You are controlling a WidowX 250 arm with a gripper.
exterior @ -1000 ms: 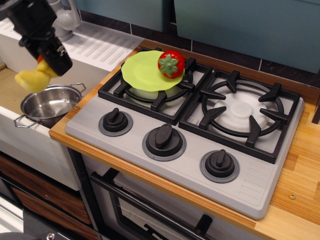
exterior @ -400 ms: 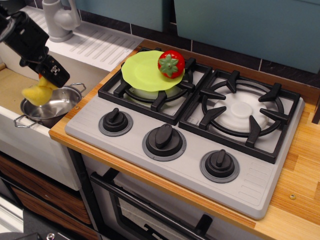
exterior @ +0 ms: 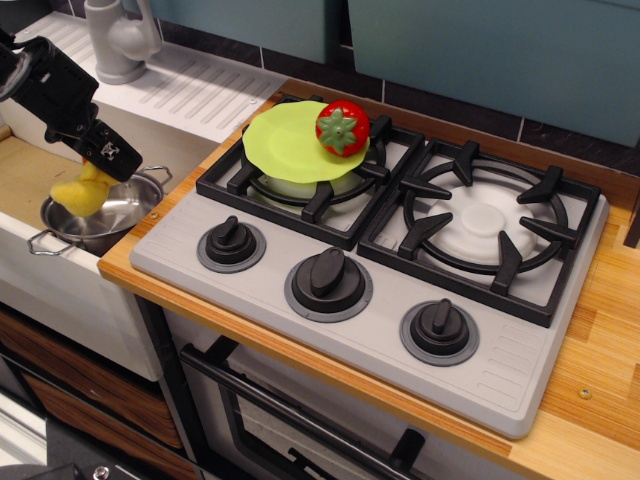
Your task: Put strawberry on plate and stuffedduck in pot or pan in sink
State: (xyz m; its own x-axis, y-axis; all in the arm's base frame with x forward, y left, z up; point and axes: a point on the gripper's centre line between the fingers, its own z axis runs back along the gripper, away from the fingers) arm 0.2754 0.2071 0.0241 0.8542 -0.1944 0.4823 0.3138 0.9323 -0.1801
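Note:
The red strawberry point(exterior: 342, 127) with its green cap sits on the right edge of the lime-green plate point(exterior: 285, 142), which rests on the stove's back-left burner. The steel pot point(exterior: 112, 213) stands in the sink point(exterior: 30, 175) at the left. My black gripper point(exterior: 100, 165) is shut on the yellow stuffedduck point(exterior: 80, 192) and holds it low over the pot's opening, its body at about rim height. I cannot tell whether the duck touches the pot's inside.
A grey faucet point(exterior: 118, 38) stands at the back of the ribbed drainboard point(exterior: 195, 85). The grey stove point(exterior: 380, 260) has black grates and three knobs. A wooden counter point(exterior: 600, 390) runs at the right and front.
My gripper has come down and slightly right with the duck, from above and left of the pot to its opening. The strawberry and plate have not moved.

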